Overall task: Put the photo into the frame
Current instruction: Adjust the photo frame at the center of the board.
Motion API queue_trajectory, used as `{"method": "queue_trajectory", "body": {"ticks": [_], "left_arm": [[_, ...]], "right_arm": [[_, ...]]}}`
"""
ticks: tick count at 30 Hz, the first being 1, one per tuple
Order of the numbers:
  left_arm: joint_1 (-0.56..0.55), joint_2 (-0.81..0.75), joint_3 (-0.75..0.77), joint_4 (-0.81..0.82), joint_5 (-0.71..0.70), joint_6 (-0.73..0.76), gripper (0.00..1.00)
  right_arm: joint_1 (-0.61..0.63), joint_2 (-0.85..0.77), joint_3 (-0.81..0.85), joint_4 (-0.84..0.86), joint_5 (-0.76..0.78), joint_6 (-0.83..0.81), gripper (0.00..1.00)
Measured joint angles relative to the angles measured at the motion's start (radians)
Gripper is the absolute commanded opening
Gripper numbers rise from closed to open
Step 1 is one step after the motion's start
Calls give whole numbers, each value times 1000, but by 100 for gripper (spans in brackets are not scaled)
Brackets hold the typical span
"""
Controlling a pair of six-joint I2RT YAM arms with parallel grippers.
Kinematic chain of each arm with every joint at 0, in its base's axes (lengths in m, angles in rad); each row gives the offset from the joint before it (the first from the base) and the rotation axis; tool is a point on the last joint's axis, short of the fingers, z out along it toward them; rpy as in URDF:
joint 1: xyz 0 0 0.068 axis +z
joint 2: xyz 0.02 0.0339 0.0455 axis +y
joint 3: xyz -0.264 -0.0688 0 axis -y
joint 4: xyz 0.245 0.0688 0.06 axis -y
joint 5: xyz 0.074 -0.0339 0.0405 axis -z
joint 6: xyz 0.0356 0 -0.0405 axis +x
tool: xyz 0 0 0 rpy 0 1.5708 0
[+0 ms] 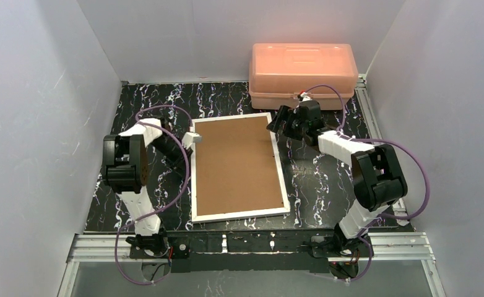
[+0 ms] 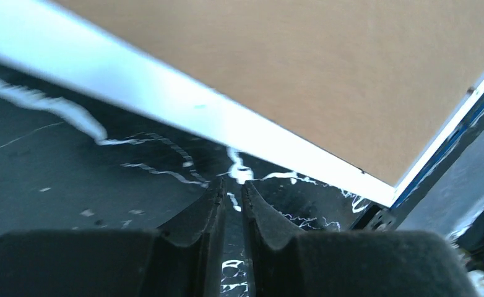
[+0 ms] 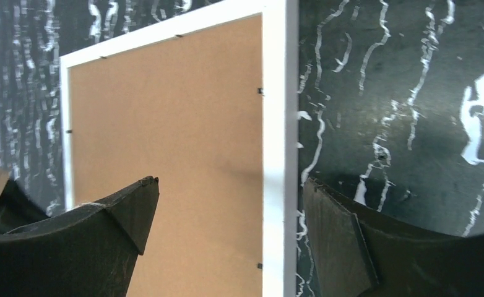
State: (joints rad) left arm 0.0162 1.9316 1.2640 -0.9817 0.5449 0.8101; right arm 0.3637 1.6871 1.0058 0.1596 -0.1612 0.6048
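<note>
The frame [image 1: 239, 164] lies flat in the middle of the table with its brown board back facing up and a white rim around it. The photo is out of view. My left gripper [image 1: 194, 138] sits low by the frame's left side, just outside the white rim [image 2: 227, 117]. Its fingers [image 2: 231, 185] are nearly together with only a thin slit and nothing between them. My right gripper [image 1: 276, 122] hovers over the far right corner. It stands wide open [image 3: 228, 185], one finger above the board and the other outside the frame's right rim [image 3: 275, 93], holding nothing.
A pink plastic box [image 1: 301, 65] stands at the back right, just behind the right gripper. White walls close in the black marbled table [image 1: 326, 173] on three sides. A metal rail [image 1: 252, 244] with the arm bases runs along the near edge.
</note>
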Motion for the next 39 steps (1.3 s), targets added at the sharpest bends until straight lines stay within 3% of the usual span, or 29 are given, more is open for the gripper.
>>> {"method": "queue_trajectory", "body": {"ticks": [6, 15, 20, 30, 36, 39], "left_arm": [[-113, -123, -120, 58, -48, 92, 13], [-122, -148, -175, 97, -119, 134, 11], [-121, -189, -219, 87, -169, 160, 11], [-117, -214, -259, 16, -199, 174, 14], [-130, -181, -165, -89, -162, 153, 32], [-130, -155, -60, -145, -123, 161, 35]], "right_arm": [[20, 68, 11, -58, 47, -31, 96], [123, 224, 156, -77, 58, -30, 96], [172, 363, 354, -116, 66, -32, 96], [269, 720, 931, -238, 35, -69, 98], [286, 689, 957, -336, 64, -151, 99], [297, 564, 853, -374, 66, -180, 99]]}}
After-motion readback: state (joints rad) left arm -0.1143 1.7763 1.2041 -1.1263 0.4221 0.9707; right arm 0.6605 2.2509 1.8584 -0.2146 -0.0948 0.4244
